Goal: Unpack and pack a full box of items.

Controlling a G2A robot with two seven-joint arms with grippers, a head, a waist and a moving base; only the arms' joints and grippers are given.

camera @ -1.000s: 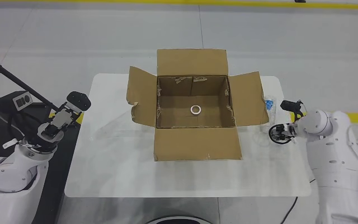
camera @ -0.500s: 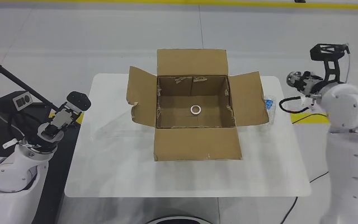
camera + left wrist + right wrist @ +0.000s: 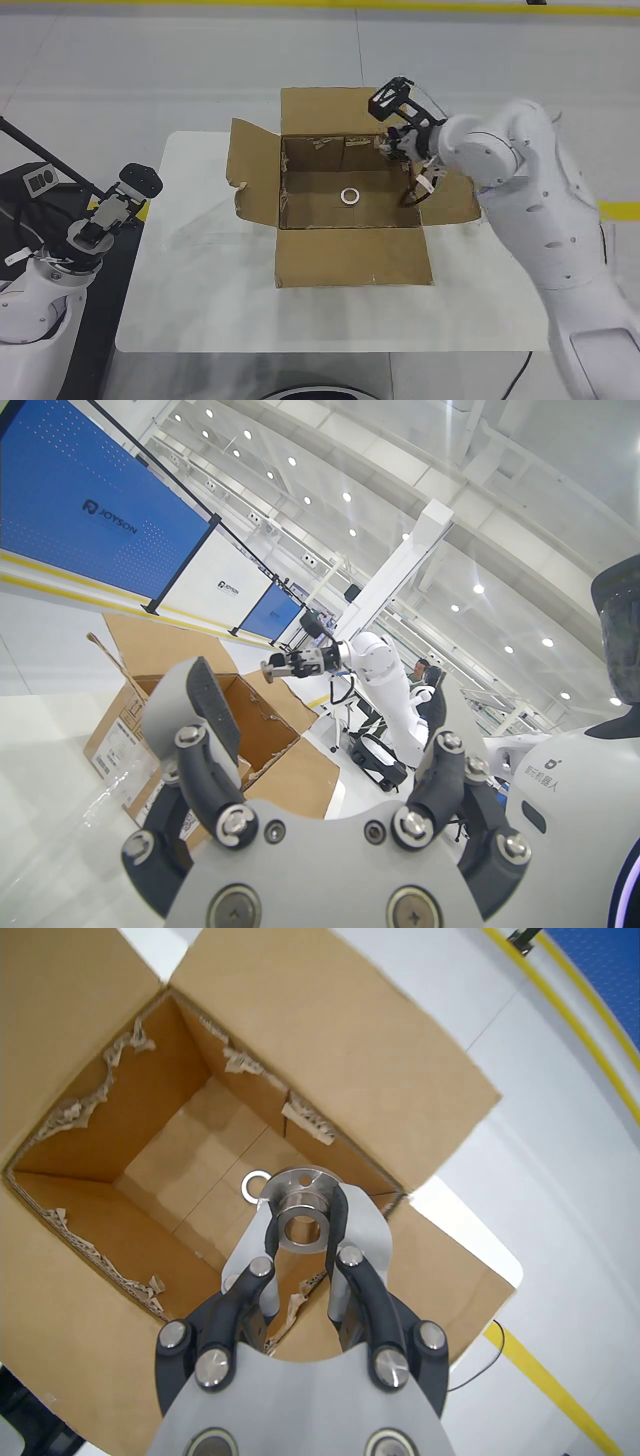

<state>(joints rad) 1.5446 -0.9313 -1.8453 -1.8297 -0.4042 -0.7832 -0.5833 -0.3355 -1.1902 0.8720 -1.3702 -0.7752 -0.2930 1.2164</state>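
Now gripping metal fitting (image 3: 300, 1190) tight in right hand (image 3: 306, 1225), poised above open box (image 3: 85, 1078), over far right corner. Packing step, likely. Next: lower inside, clear of torn edges, release beside ring (image 3: 253, 1184) on box floor. Holding left hand (image 3: 105, 218) spread, empty, beside worktop (image 3: 200, 300), far from box.

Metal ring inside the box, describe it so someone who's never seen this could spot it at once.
Look for the open cardboard box in the middle of the white table. On its floor lies one silvery ring, flat and loose, unlike the flanged metal sleeve gripped in the right tool.
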